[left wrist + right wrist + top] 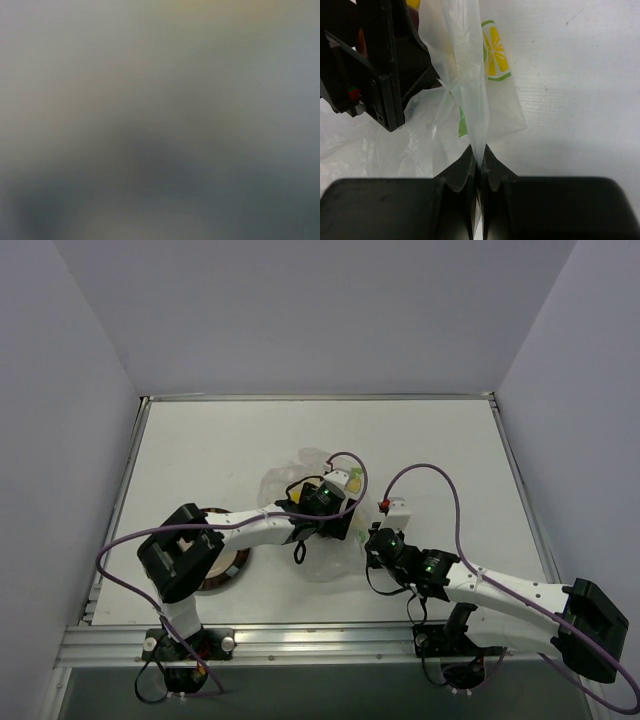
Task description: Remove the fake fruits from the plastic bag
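Note:
The plastic bag [306,459] lies crumpled at mid-table, clear film with a printed lemon mark [495,50]. My right gripper [480,157] is shut on a raised fold of the bag [465,75], at the bag's right side [370,540]. My left gripper [323,502] is pushed into the bag, and I cannot tell how its jaws stand. The left wrist view is one grey blur. A yellow bit [285,502] shows beside the left wrist, perhaps one of the fake fruits. A sliver of yellow [413,2] shows past the left arm's black body [385,65].
A round black-rimmed plate [236,566] lies at the near left, partly under the left arm. Purple cables loop over both arms. Bare white table [440,440] stretches to the back and right, bounded by walls.

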{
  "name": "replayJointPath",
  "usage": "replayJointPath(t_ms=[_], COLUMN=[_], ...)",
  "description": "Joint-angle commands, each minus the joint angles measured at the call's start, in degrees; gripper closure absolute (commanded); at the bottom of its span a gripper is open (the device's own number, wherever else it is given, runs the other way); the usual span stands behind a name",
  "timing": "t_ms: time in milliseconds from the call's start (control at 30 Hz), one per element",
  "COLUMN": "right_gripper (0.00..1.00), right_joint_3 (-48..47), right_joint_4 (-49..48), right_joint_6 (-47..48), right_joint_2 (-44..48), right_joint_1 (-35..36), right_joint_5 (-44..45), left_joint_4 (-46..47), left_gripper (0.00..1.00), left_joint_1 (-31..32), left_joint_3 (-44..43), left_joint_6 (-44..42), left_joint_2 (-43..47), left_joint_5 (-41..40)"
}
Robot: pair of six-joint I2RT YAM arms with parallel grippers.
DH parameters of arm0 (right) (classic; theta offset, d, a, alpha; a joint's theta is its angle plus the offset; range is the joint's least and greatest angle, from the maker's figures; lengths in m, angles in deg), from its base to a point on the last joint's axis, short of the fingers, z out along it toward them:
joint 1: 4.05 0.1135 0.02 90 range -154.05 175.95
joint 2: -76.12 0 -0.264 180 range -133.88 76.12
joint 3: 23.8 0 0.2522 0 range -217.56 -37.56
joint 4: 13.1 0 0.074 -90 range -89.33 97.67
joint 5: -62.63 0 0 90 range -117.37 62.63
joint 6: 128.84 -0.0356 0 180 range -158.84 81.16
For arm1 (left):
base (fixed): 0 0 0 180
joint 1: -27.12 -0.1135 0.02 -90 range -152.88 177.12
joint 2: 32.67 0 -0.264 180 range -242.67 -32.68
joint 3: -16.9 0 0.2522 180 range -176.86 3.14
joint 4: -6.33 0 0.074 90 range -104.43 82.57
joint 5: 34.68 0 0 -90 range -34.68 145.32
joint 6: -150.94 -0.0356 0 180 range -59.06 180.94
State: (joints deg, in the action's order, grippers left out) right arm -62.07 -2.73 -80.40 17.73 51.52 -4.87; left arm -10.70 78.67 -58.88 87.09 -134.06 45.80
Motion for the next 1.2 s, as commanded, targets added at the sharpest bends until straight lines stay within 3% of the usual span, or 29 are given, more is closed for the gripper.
replayJointPath(t_ms=[0, 67, 133, 400, 633, 767, 900, 1033, 1167], right_gripper=[1.00, 1.00, 1.00, 1.00, 1.00, 1.00, 1.00, 1.00, 1.00], right_joint_3=[-1.9, -2.1, -2.0, -1.3, -0.9, -1.0, -0.9, -1.7, -2.1], right_joint_4=[-1.0, -1.1, -1.1, -1.8, -2.5, -2.6, -2.9, -3.3, -3.3], right_joint_6=[1.2, 1.5, 1.6, 1.6, 1.7, 1.9, 2.6, 3.7, 4.5], right_joint_2=[-0.3, -0.3, -0.3, -0.5, 0.1, 0.6, 1.9, 1.5, 2.0], right_joint_1=[0.2, 0.2, 0.2, -0.1, -0.5, -0.6, -0.7, -0.9, -0.8], right_joint_5=[2.9, 3.1, 3.2, 3.9, 3.9, 3.3, 3.1, 2.5, 2.1], left_joint_4=[1.7, 2.3, 2.3, 1.9, -5.2, -14.8, -28.9, -41.9, -43.4], left_gripper=[0.22, 0.41, 0.51, 0.51, 0.51, 0.50, 0.47, 0.45, 0.39], left_joint_1=[-0.6, -0.7, -0.6, -0.7, -5.4, -9.7, -12.3, -15.7, -19.4], left_joint_3=[-0.5, 0.7, 1.4, 3.8, 9.8, 13.4, 17.8, 23.4, 28.5], left_joint_6=[-0.5, -0.4, -0.4, -0.1, -0.1, 4.9, 14.2, 28.8, 35.2], left_joint_2=[1.5, 4.2, 6.7, 25.1, 39.9, 51.4, 60.8, 67.4, 69.7], left_joint_5=[-2.0, -2.2, -1.8, 1.9, 3.0, -6.1, -23.8, -30.5, -33.4])
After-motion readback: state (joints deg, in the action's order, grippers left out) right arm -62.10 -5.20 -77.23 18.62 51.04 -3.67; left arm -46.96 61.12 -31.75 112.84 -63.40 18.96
